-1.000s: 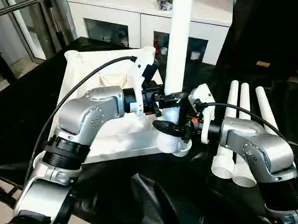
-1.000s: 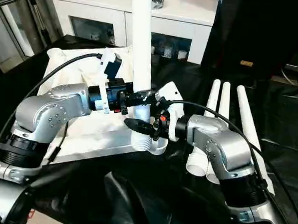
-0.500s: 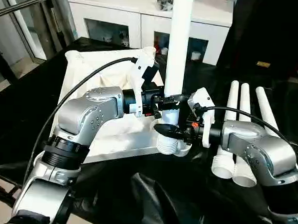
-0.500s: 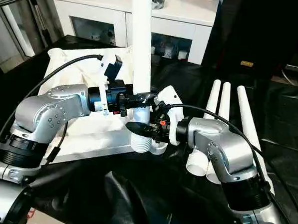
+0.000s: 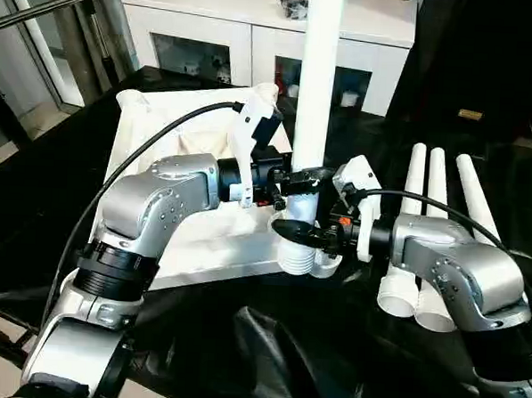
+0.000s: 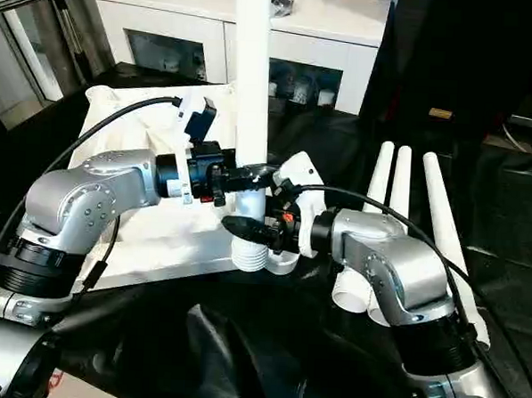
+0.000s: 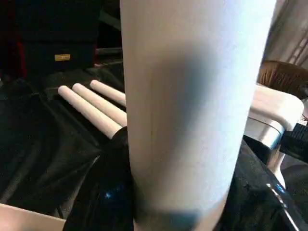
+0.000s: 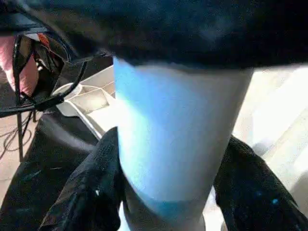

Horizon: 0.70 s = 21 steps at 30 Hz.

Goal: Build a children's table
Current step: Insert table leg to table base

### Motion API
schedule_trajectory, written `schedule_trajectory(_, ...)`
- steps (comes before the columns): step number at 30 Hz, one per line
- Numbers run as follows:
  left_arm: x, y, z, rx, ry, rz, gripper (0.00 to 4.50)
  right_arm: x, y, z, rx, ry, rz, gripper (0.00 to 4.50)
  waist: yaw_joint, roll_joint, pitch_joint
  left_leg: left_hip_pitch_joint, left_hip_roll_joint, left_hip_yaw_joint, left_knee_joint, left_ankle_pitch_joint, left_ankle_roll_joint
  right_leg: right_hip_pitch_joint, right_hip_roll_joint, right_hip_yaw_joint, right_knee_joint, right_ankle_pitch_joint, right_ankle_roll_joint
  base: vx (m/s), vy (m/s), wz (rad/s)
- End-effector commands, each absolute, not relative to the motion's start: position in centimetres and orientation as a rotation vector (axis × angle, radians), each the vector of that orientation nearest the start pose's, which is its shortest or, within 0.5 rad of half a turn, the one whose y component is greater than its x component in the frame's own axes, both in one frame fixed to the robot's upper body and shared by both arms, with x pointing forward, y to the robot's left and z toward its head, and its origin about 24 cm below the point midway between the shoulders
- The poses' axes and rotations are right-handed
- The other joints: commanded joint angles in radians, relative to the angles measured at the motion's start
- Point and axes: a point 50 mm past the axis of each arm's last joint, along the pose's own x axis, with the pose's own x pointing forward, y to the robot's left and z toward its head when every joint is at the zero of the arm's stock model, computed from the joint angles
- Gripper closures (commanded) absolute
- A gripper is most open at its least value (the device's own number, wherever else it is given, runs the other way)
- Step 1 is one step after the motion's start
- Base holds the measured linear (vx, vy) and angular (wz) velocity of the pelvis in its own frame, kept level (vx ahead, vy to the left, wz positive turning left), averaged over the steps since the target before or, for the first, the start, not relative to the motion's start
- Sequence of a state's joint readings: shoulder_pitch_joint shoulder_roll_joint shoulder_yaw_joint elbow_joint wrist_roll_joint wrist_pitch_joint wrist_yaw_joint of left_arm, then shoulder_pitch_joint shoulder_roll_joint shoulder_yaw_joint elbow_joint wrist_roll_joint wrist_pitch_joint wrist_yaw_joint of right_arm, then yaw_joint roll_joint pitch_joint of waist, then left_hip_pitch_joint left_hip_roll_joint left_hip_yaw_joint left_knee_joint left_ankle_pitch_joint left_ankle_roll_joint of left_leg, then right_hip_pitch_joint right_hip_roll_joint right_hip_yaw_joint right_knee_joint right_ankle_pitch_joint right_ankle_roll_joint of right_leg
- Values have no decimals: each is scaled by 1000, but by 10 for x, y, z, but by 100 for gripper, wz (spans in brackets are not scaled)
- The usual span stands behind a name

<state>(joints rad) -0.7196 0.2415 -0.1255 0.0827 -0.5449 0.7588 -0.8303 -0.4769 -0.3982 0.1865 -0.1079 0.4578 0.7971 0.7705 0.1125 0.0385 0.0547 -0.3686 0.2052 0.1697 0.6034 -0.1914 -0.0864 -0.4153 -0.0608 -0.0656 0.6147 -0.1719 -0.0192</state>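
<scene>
- Black sheeting (image 5: 330, 345) covers the bench.
- Upright leg (image 5: 317, 86) runs past the frame top.
- Left gripper (image 5: 296, 177) and right gripper (image 5: 302, 232) both clamp it, above its threaded end.

silver forearms (image 5: 163, 198), black cables (image 5: 153, 140), black fingers (image 5: 296, 230).

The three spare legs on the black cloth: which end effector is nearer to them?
Right. The right end effector grips the upright leg just beside the three spare legs; the left end effector grips it higher, from the far side.
</scene>
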Motion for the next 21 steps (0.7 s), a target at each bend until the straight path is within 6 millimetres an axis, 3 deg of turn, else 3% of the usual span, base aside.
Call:
schedule_trajectory(1, 312, 61, 188, -175, 96, -1335, 262, 286, -105, 110, 25, 417, 1101, 188, 3, -18, -80, -2, 9, 0, -54, -43, 28, 70, -62, 44, -61, -157, -157, 0, 0, 0)
schedule_trajectory(18, 312, 63, 190, -183, 91, -1336, 262, 281, -105, 106, 63, 444, 1130, 188, 4, -16, -80, -3, 8, 0, -53, -41, 26, 72, -61, 44, -61, -158, -155, 0, 0, 0)
schedule_trajectory(19, 312, 63, 191, -185, 90, -1337, 262, 280, -105, 106, 64, 444, 1132, 216, 4, -17, -80, -3, 8, 0, -53, -40, 26, 72, -62, 44, -61, -155, -156, 0, 0, 0)
schedule_trajectory(21, 312, 62, 191, -185, 89, -1338, 262, 280, -105, 106, 67, 444, 1136, 223, 4, -16, -79, -2, 8, 0, -53, -46, 27, 71, -62, 44, -62, -161, -156, 0, 0, 0)
